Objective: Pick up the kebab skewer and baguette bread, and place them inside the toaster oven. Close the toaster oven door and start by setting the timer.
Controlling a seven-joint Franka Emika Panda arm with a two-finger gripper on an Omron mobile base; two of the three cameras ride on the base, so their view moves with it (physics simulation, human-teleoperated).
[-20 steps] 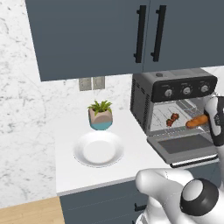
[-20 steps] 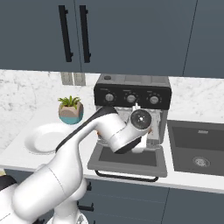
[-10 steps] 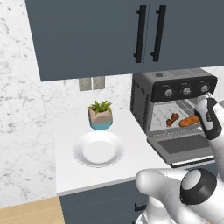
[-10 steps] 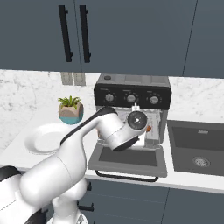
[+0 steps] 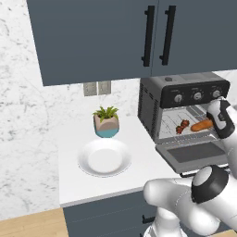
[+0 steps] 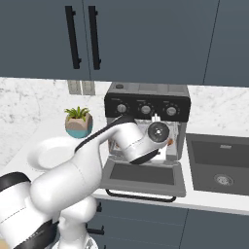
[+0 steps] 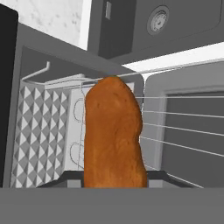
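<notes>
The toaster oven [image 5: 185, 92] stands on the counter with its door [image 5: 196, 152] dropped flat open. On the wire rack inside lies the kebab skewer [image 5: 182, 126], dark and chunky. Just right of it is the orange-brown baguette bread [image 5: 202, 125], and my gripper [image 5: 213, 122] is shut on its right end. In the hand view the baguette [image 7: 114, 135] runs away from my gripper [image 7: 116, 181] over the rack wires [image 7: 183, 131] into the cavity. From the right base view my hand [image 6: 158, 131] covers the oven mouth, and a bit of baguette [image 6: 169, 142] shows beside it.
An empty white plate [image 5: 104, 157] and a small potted plant [image 5: 107, 121] sit on the counter left of the oven. A sink [image 6: 221, 168] lies to the oven's right. Dark cabinets hang overhead. Three oven knobs show above the cavity.
My hand has shifted slightly up and left at the oven mouth, carrying the baguette a little deeper over the rack. The skewer and the door have stayed put.
</notes>
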